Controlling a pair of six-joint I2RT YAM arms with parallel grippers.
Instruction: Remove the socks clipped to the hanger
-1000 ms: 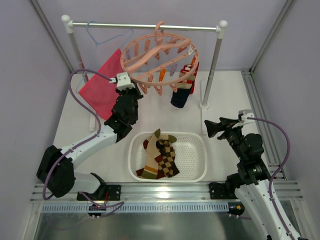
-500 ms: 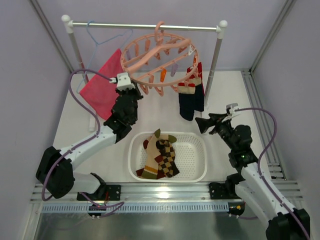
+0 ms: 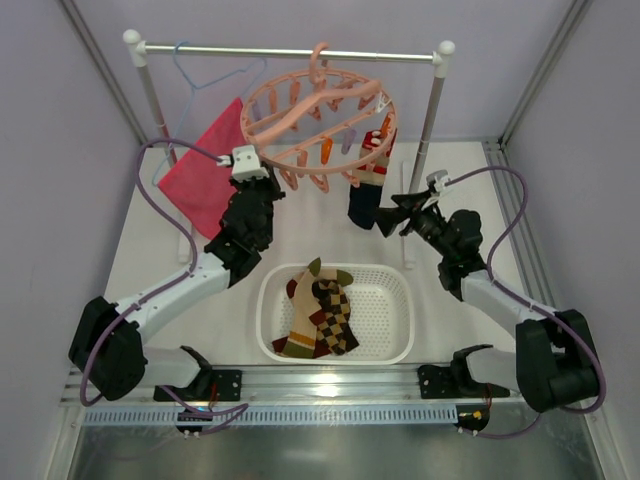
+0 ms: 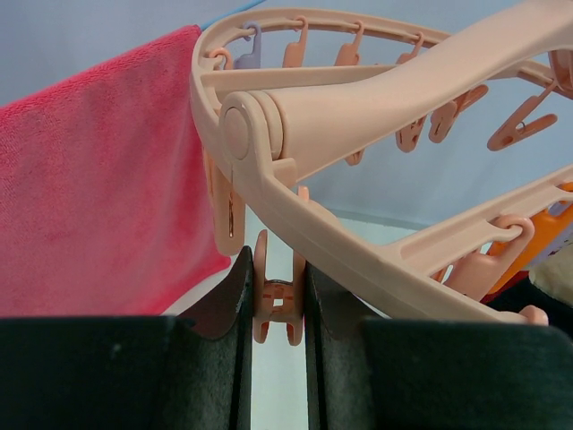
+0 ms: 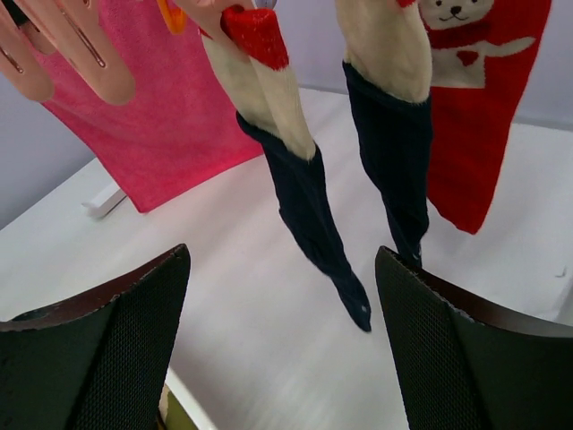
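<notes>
**Far left, rear.** Pink-red cloth (image 3: 200, 175), hanging from the rail (image 3: 290, 50) on a light-blue wire hanger (image 3: 195, 70).

**Left arm.** Reaches up from the near left of the desk (image 3: 150, 260) to the left edge of the hanger. Left end effector (image 3: 268, 182): in the wrist view its two dark fingers (image 4: 215, 349) are pressed together on one salmon clip (image 4: 277, 309) that dangles under the ring.

**Centre, rear.** Hanger (image 3: 305, 158), a salmon-pink ring with crossbars, hooked on the rail and tilted. Most of its clips carry nothing.

**Centre, front.** White perforated basket (image 3: 385, 340) on the desk. Inside, at its left half, lie brown argyle socks (image 3: 330, 320) and a tan striped sock (image 3: 295, 340), overlapping.

**Right side of the ring.** Socks clipped here and hanging down:
- two cream-and-navy socks (image 5: 304, 206), side by side, toes down;
- one red sock (image 5: 483, 107) with a white bear motif, behind and to the right of them.

In the overhead view the navy sock toes (image 3: 362, 205) hang clear of the desk.

**Right arm.** Stretched forward and to the left. Right end effector (image 3: 385, 215): fingers (image 5: 98, 358) spread wide, nothing between them, pointed at the navy toes and just beside them. Whether it touches them cannot be told.
</notes>
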